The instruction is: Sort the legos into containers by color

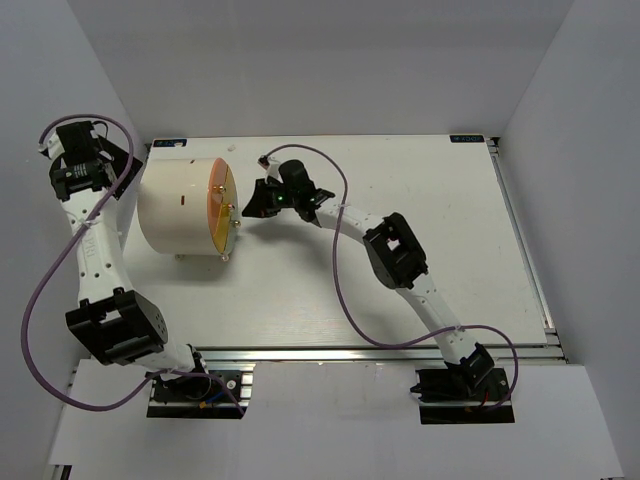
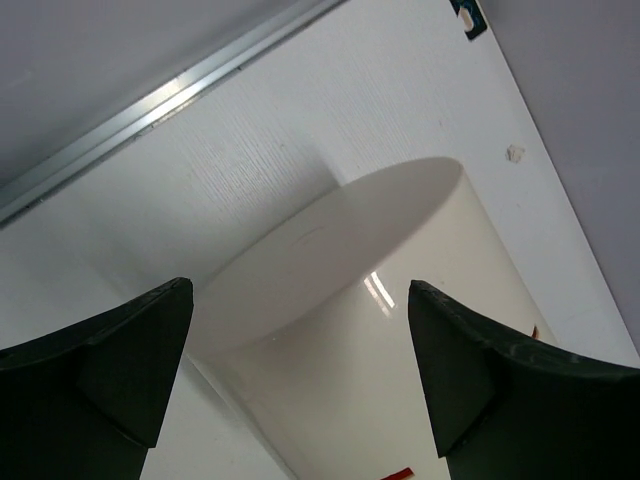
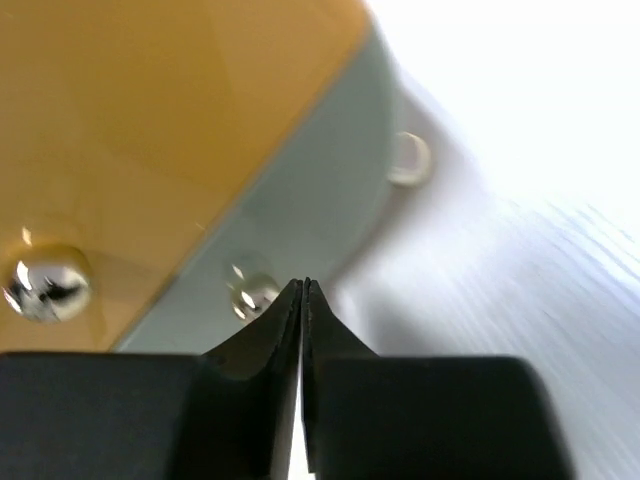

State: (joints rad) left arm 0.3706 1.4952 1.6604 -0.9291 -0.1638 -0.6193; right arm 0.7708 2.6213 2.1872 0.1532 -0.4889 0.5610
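1. Two arms rise from the near edge of the table [image 1: 470, 250], where an aluminium rail [image 1: 380, 352] runs along the border.
2. Bare white surface stretches from the rail out to the right and far edges. This is the widest room for moving. Grey walls [image 1: 60, 60] stand close on both sides.
3. The right gripper [image 3: 303, 288] reaches left across mid-table. Its jaws are pressed together with only a hairline between them, and they grasp nothing. The tip sits just before the rim of the orange face [image 3: 150, 120], close by a brass knob [image 3: 250, 292]. Whether it touches cannot be told.
4. The drum [image 1: 178, 205] lies on its side at the far left of the table, near the left edge. Its orange face is turned toward the right gripper.
5. The left gripper [image 2: 300, 290] hovers at the far left corner, behind the drum's flat cream end. Its jaws are spread wide, holding nothing, apart from the drum.
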